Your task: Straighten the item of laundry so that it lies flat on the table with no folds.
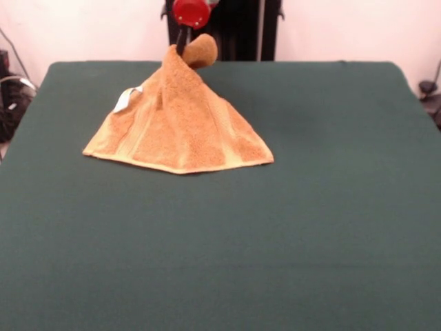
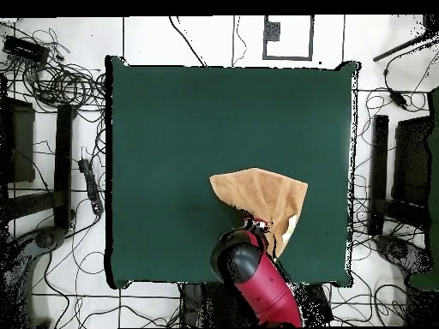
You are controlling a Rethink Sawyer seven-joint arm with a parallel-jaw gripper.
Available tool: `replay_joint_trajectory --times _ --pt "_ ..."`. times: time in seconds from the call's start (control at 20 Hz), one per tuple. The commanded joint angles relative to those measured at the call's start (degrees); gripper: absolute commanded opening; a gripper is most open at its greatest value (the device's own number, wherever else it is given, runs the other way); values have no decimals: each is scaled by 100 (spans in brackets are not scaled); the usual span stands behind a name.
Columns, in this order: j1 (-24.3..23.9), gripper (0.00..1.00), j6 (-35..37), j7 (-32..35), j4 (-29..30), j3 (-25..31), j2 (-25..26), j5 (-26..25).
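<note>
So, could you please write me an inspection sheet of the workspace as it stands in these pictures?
Surface: the table, dark green cloth, bears only the towel.
Job's things: the towel is lifted by one part into a tent; its lower edge rests on the table, not flat. A white tag shows on one side.
Clutter: nothing seen on the table.
Grippers: the gripper is shut on the towel's peak, with a flap curling over beside it.
Cables: many loose cables lie on the floor around the table.
Surroundings: pale tiled floor; dark equipment beside the table.
</note>
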Motion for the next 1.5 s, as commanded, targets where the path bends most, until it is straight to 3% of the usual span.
replay_joint_trajectory --times 0.05,0.45,0.7,1.5 --pt "-34 0 -358 1442 252 999 109 197" --pt "-395 0 -578 1636 466 1606 -109 194" --pt "-1008 0 -949 1800 735 2358 -306 -59" --pt "-2388 0 -1578 2366 1250 3933 -412 -765"
